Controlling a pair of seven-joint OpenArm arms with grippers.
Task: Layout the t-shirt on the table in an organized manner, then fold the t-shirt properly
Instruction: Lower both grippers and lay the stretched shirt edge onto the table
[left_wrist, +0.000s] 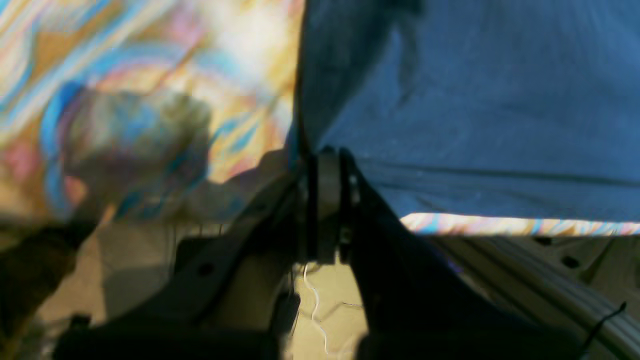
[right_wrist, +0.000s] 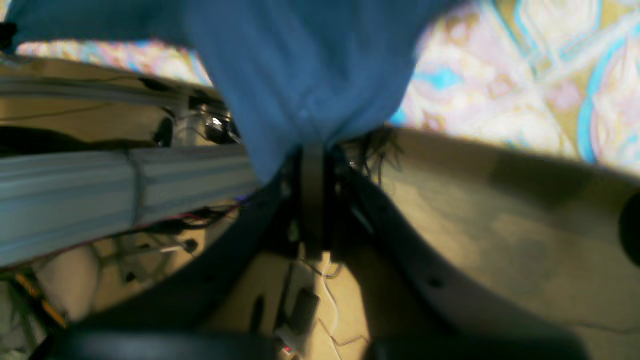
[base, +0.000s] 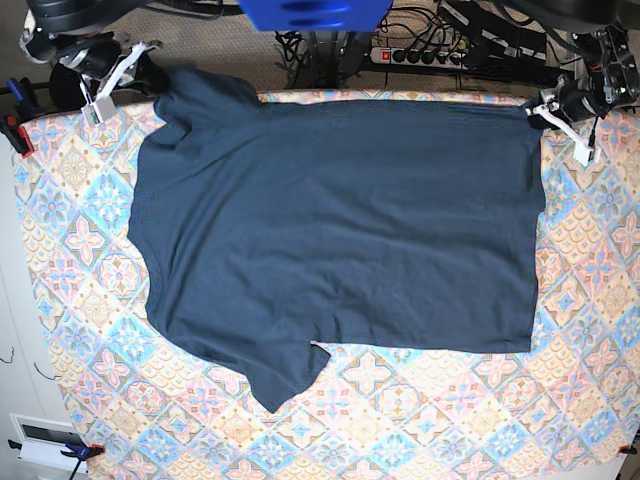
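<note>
The dark navy t-shirt (base: 340, 220) lies spread flat on the table (base: 420, 420), collar and sleeves to the left, hem to the right. At the far right corner, my left gripper (base: 541, 110) is shut on the hem corner; the left wrist view shows its closed jaws (left_wrist: 327, 156) pinching the blue t-shirt (left_wrist: 475, 100) over the table's patterned cloth (left_wrist: 150, 75). At the far left corner, my right gripper (base: 150, 76) is shut on the upper sleeve. The right wrist view shows its gripper (right_wrist: 312, 150) with the t-shirt (right_wrist: 300, 65) bunched in it at the table (right_wrist: 500, 75) edge.
A power strip with cables (base: 430, 50) lies on the floor behind the table's far edge. A blue part (base: 315, 12) sits at the top centre. Clamps (base: 18, 132) hold the cloth at the left edge. A grey rail (right_wrist: 100, 190) runs below the table edge.
</note>
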